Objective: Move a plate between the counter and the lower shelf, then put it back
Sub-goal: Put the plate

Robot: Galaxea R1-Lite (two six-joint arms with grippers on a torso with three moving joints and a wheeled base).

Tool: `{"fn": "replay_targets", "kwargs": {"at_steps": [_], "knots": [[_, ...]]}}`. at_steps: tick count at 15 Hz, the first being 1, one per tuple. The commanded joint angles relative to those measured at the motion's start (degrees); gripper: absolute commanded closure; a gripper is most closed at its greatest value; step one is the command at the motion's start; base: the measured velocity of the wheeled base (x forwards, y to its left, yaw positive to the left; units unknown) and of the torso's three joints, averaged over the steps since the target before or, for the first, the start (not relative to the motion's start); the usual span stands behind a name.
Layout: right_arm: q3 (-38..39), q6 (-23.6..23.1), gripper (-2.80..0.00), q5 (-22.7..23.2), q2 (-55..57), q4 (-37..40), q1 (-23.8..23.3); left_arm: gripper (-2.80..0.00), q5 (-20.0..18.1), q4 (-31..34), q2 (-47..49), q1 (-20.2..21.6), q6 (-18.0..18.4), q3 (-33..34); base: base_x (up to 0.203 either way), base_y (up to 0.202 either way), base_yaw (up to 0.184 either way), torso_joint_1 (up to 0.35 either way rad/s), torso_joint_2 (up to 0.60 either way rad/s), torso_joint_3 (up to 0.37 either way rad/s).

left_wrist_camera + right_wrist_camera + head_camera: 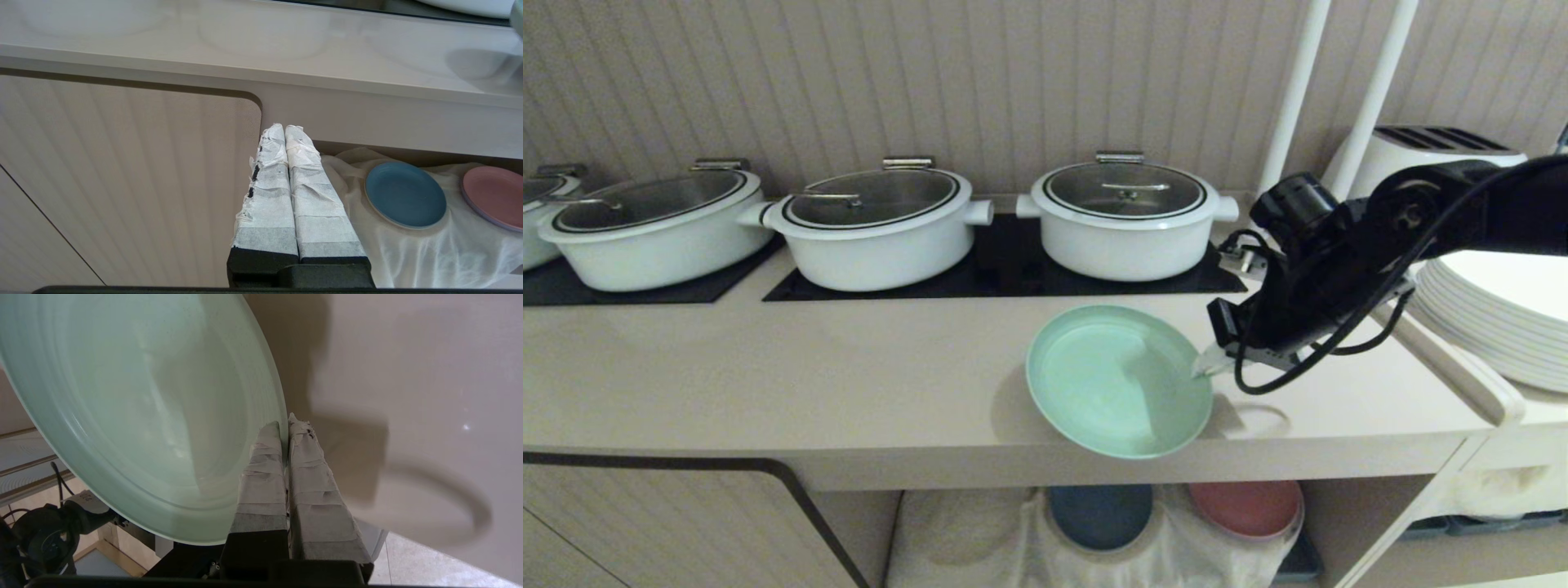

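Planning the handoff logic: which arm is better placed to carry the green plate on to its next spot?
The right. The right gripper is shut on the plate at its rim, above the counter. The left gripper is shut and empty, held back in front of the counter.

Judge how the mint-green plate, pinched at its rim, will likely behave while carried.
The plate looks stiff: it keeps its shape, held only at the rim by the right hand. Its matte finish may resist slipping. Gripped at one edge and tilted over the counter, it could pivot downward.
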Motion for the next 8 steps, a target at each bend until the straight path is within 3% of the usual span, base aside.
{"fn": "replay_targets", "kwargs": {"at_steps": [1,8], "knots": [[-0.09,0.10,0.00,0.13,0.92,0.09,0.01,0.00,0.03,0.00,-0.02,0.00,-0.05,0.02,0.000,0.000,0.000,0.000,0.00,0.000],[-3.76,0.18,0.00,0.13,3.76,0.61,-0.07,0.00,0.03,0.00,-0.02,0.00,-0.05,0.02,0.000,0.000,0.000,0.000,0.00,0.000]]}}
